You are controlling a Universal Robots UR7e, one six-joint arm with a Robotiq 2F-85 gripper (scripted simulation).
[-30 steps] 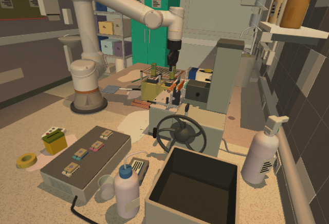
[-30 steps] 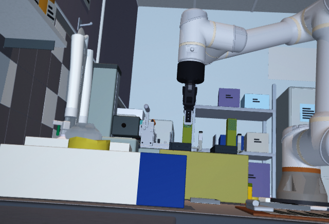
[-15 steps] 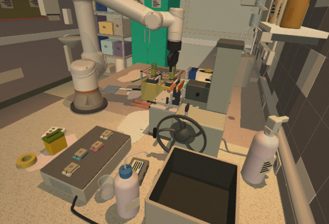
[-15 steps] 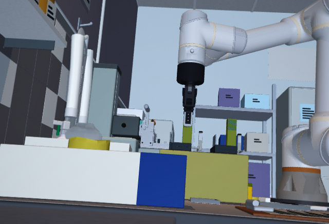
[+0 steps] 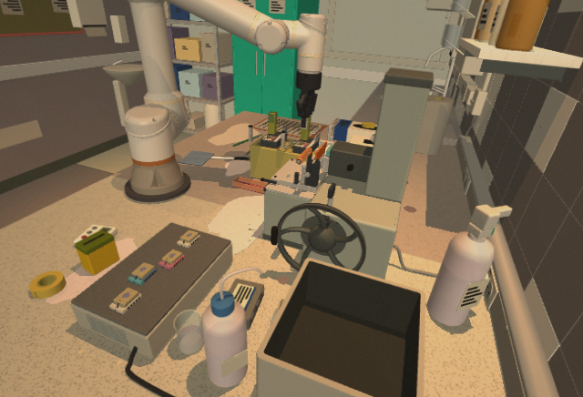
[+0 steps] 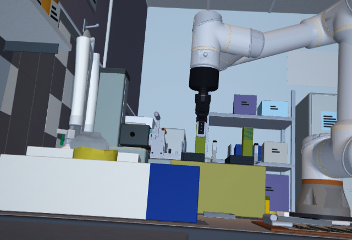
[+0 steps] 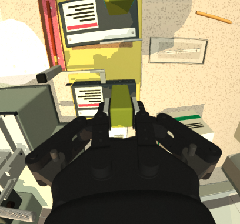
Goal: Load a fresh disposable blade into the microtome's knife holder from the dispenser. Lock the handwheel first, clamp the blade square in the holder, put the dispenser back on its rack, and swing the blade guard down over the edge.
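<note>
An olive-green blade dispenser [image 7: 120, 107] stands upright in its dark holder on the yellow rack [image 5: 271, 157], and my gripper [image 7: 120, 109] comes straight down over its top with a finger on each side, closed on it. A second green dispenser [image 5: 272, 122] stands in the other holder on the rack [image 6: 248, 138]. The microtome [image 5: 358, 181] sits right of the rack. Its knife holder with orange levers [image 5: 311, 153] faces the rack. The handwheel [image 5: 321, 236] is on the microtome's near side.
Behind the work stand a green cabinet [image 5: 273, 30] and shelves of boxes [image 5: 198, 54]. An open bin [image 5: 346, 331], two bottles [image 5: 225, 336] and a slide warmer [image 5: 150, 284] fill the front bench. A wall shelf [image 5: 518, 49] overhangs the right.
</note>
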